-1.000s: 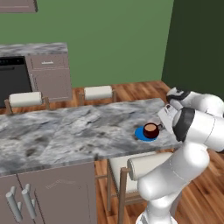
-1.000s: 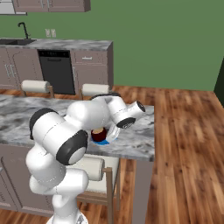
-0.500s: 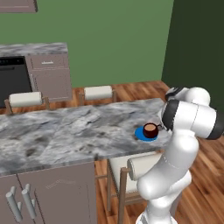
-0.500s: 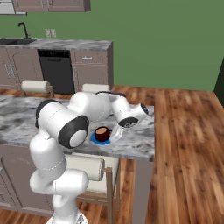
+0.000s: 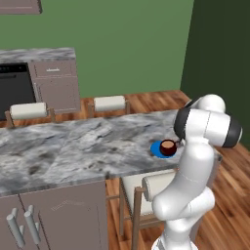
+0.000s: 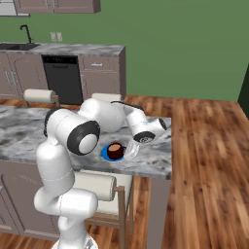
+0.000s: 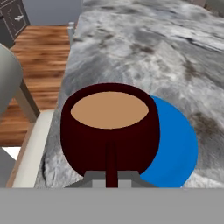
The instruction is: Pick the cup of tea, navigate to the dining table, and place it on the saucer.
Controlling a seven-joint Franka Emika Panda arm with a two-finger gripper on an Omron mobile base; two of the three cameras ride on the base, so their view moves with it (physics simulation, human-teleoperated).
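The cup of tea (image 7: 109, 131) stands on the saucer (image 7: 175, 144) near the end of the counter (image 5: 73, 146), close to its front edge, above a chair with a pale padded back (image 5: 161, 185). In the hand view the cup sits off-centre on the blue disc: the saucer shows broadly on one side of the cup and not at all on the other, so whether the whole base rests on it cannot be told from there. In the right base view the gripper (image 6: 132, 151) hangs just beside the cup (image 6: 115, 151), on the side away from the arm's shoulder, and the saucer (image 6: 105, 153) peeks out as a blue crescent. The cup's little handle points straight toward the camera on the hand. The gripper is pinching the handle, the fingertips at the very bottom of that view. The step in hand looks like the placing. To do it well, the robot should shift the cup to the middle of the saucer, then open fully and draw back along the handle's line and slightly upward, so no finger drags the handle and tips the tan liquid or slides the cup off the saucer (image 5: 157, 149) toward the counter's front edge.
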